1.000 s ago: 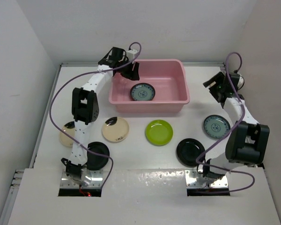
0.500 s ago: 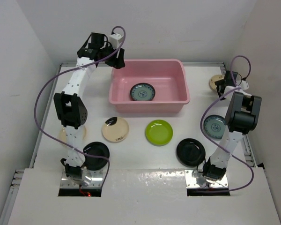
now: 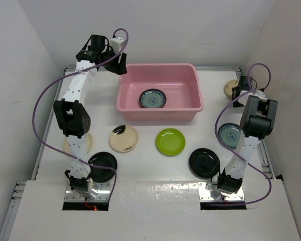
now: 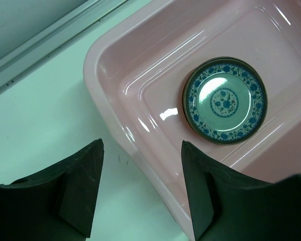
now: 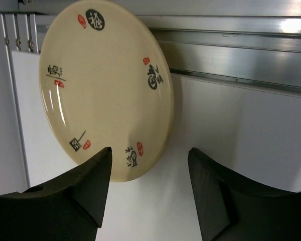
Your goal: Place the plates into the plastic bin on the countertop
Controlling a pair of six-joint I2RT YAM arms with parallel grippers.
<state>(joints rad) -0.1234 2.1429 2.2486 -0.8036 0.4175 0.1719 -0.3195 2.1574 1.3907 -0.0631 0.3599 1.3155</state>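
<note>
The left end effector (image 4: 141, 143) has its fingers apart and holds nothing; it hangs over the far left corner of the pink bin (image 3: 160, 114), above the rim. The right end effector (image 5: 150, 150) also has its fingers spread and empty, lowered near the far right edge of the desk (image 3: 145, 163). Closest to the near edge lie two black plates, the left black plate (image 3: 104, 165) beside the left arm's base and the right black plate (image 3: 203, 162) near the right arm's base. A little farther in, a row runs across the desk: a beige plate (image 3: 82, 144) partly hidden behind the left arm, a cream plate with a dark mark (image 3: 123, 138), a green plate (image 3: 170, 141), and a teal plate (image 3: 228, 134) partly covered by the right arm. Beyond them the bin sits toward the far edge, with a blue-patterned plate (image 4: 225, 100) lying flat on its floor. By the far right edge, a cream plate with characters (image 5: 105, 85) lies next to the metal rail, just ahead of the right fingertips.
</note>
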